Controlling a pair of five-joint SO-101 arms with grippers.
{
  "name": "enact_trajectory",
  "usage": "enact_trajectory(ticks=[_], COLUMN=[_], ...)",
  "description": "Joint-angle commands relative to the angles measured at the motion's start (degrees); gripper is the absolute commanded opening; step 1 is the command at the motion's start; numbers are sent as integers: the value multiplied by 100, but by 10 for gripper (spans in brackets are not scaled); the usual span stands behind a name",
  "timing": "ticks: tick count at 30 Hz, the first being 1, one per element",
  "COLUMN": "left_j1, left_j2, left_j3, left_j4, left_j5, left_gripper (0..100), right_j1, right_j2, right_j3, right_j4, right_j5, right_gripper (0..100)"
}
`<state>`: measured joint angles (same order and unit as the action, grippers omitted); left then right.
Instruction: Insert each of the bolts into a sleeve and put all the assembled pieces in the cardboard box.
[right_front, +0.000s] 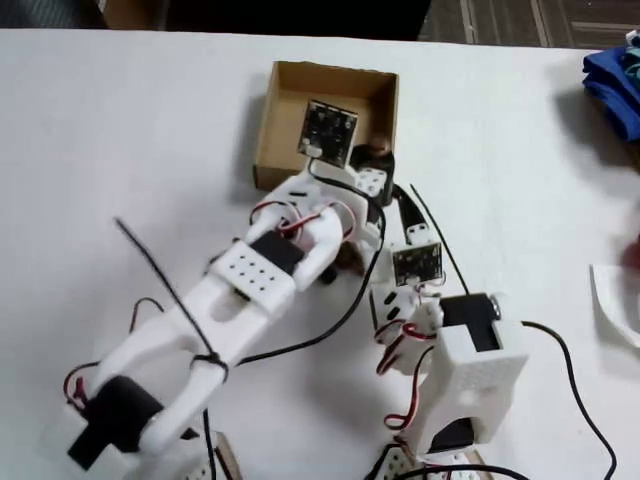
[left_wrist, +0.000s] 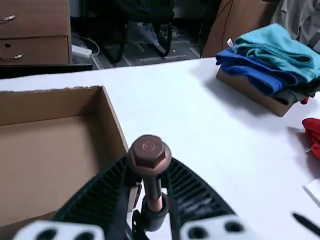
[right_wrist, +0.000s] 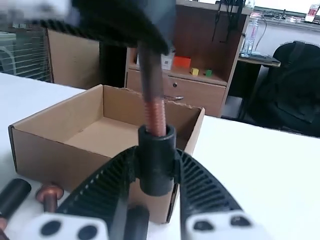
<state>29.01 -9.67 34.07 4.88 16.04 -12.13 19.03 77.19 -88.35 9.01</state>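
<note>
- The bolt has a faint round stamp on its hexagonal head, too blurred to read.
- The left end effector is closed narrowly on the bolt's shank just under the head, holding it upright beside the outer wall of the cardboard box.
- The right end effector is clamped on the black sleeve, and the bolt's copper thread enters the sleeve's top opening (how deep it goes is hidden inside).
- Above the sleeve, the left end effector is a dark blur, so its fingers cannot be made out from that side.
- In the high view both wrists cover the joined pieces, just off the box's near right corner on the white bench.
- A spare bolt and a spare sleeve lie on the bench before the box. The sleeve is partly cut off by the edge of the view, and the bolt is partly hidden behind the right end effector.
- Folded clothes sit well apart on the bench.
</note>
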Motion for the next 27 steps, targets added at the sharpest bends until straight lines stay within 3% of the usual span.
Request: enact_trajectory(ticks=[1, 7, 13, 17, 20, 27], left_j1=[149, 387, 396, 325, 237, 105], left_j2=[281, 369, 387, 369, 369, 352], left_j3=[-303, -259, -295, -259, -312, -444], left_j4=[-18, 35, 580, 888, 1064, 1037], left_j5=[-35, -70, -879, -897, -519, -431], left_gripper=[25, 25, 41, 199, 308, 259], right_j1=[40, 40, 40, 40, 40, 40], right_j2=[-92, -92, -92, -92, -92, -92], right_j3=[-141, -141, -141, -141, -149, -149], right_j4=[-4, -13, -13, -13, -4, 4], right_j5=[-44, -44, -44, -44, -44, -44], right_gripper=[19, 19, 19, 19, 19, 19])
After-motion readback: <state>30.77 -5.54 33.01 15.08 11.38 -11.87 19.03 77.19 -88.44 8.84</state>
